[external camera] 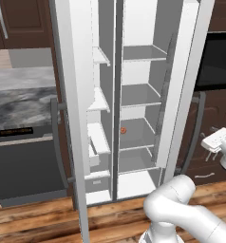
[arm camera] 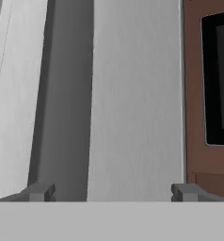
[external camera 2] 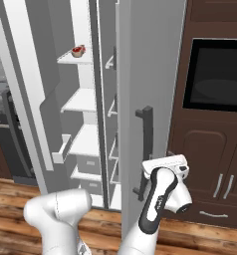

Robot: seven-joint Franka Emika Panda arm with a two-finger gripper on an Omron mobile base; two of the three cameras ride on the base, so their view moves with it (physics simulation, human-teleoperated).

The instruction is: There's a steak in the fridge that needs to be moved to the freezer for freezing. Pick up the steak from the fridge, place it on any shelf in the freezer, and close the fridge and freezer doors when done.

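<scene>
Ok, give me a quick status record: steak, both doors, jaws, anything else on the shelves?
steak: small flat red steak with white edge, lying on an upper white freezer shelf
freezer door: narrow pale grey door, open
fridge door: wide pale grey door, open
jaws: open, empty, facing the fridge door's outer face, near its dark bar handle
other: small round orange-red ball on a grey fridge shelf
remaining: close both doors

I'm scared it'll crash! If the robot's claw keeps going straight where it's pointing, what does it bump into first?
Probably the fridge door. The open claw faces its pale grey outer side, though how far off it is can't be judged.
</scene>
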